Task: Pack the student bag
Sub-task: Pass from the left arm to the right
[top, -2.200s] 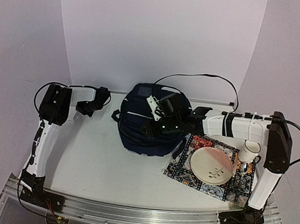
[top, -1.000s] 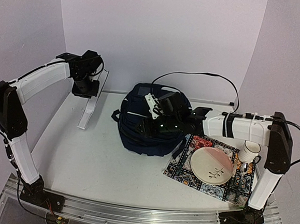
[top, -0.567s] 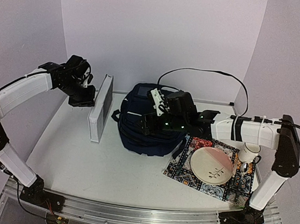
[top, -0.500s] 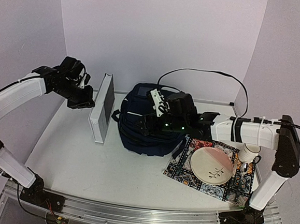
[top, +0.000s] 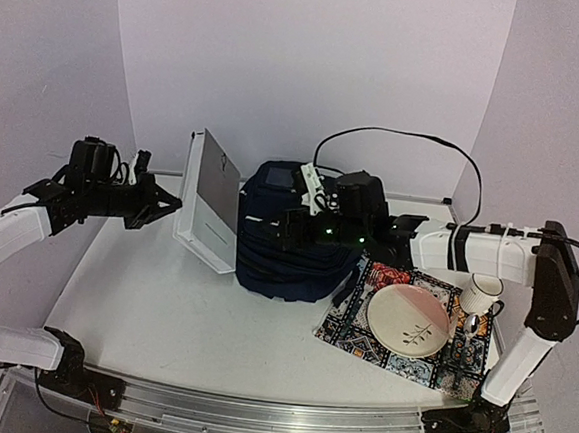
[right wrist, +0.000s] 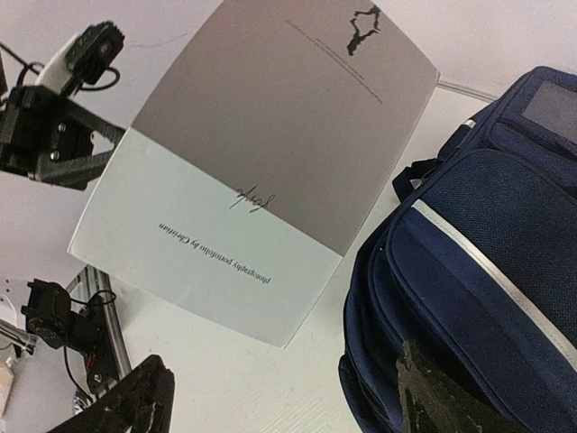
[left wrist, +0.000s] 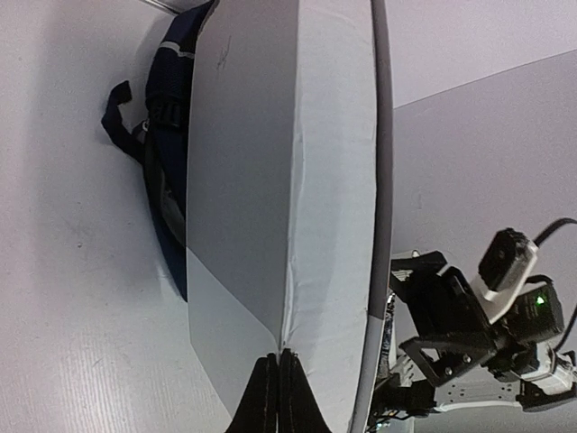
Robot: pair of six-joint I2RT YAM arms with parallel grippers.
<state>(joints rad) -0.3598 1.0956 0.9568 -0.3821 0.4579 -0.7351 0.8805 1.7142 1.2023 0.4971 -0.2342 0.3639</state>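
Note:
The student bag (top: 288,267) is a dark navy backpack with white stripes, standing mid-table; it also shows in the right wrist view (right wrist: 491,271) and the left wrist view (left wrist: 169,135). My left gripper (top: 167,205) is shut on the edge of a thick grey-and-white book (top: 210,210) and holds it tilted in the air just left of the bag. In the left wrist view my gripper (left wrist: 278,397) pinches the book (left wrist: 288,180). My right gripper (top: 294,222) is open above the bag's left side. In the right wrist view it (right wrist: 284,406) is spread wide, one finger (right wrist: 433,397) over the bag, facing the book (right wrist: 261,162).
A patterned mat (top: 361,332) lies right of the bag with a cream plate (top: 408,321), a white mug (top: 482,292) and a spoon (top: 472,324). A black cable (top: 406,137) loops up behind the right arm. Walls close in the back and sides.
My left arm has lifted the book off the table at the far left and carried it right, tilted, up to the bag. My right gripper has shifted slightly over the bag.

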